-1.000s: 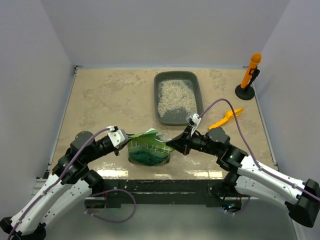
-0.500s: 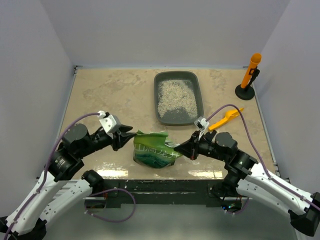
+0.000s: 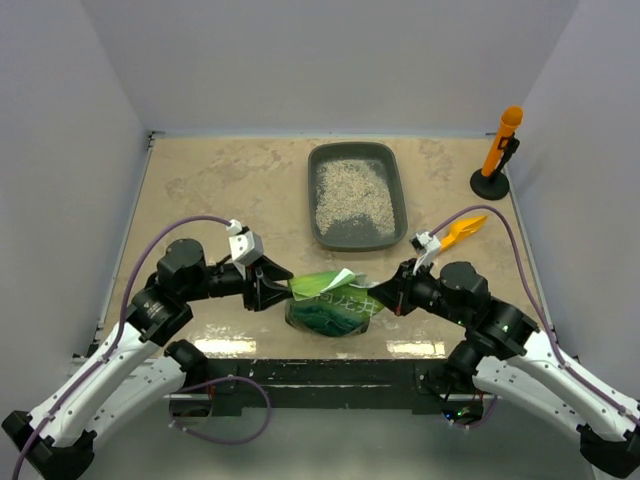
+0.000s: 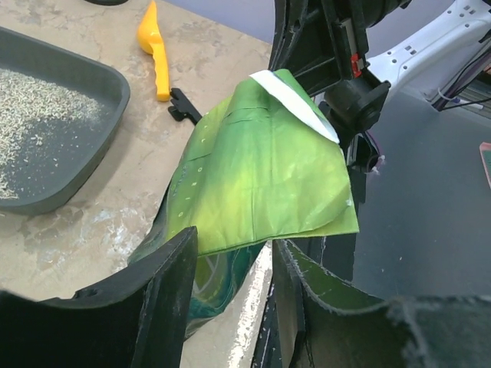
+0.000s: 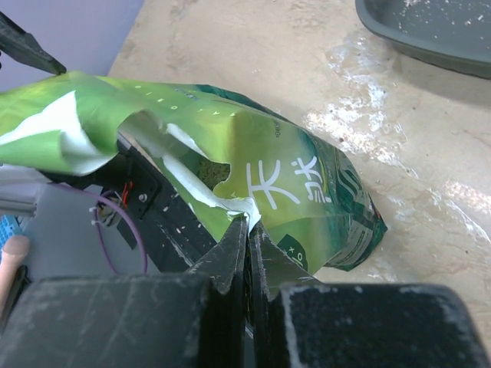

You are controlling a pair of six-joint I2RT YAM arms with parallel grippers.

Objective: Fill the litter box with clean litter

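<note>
Green bag point(image 3: 335, 305) pinched by right gripper point(image 3: 385, 297), left gripper point(image 3: 283, 290) parted

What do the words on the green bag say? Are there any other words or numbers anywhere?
"天" on the green bag, in white, seen from the right wrist.
A second white character beside it: creased, not clear enough to read.
White writing on the bag in the top view: too small to read.
Litter box, yellow scoop, orange tool on its stand: no writing visible.
</note>
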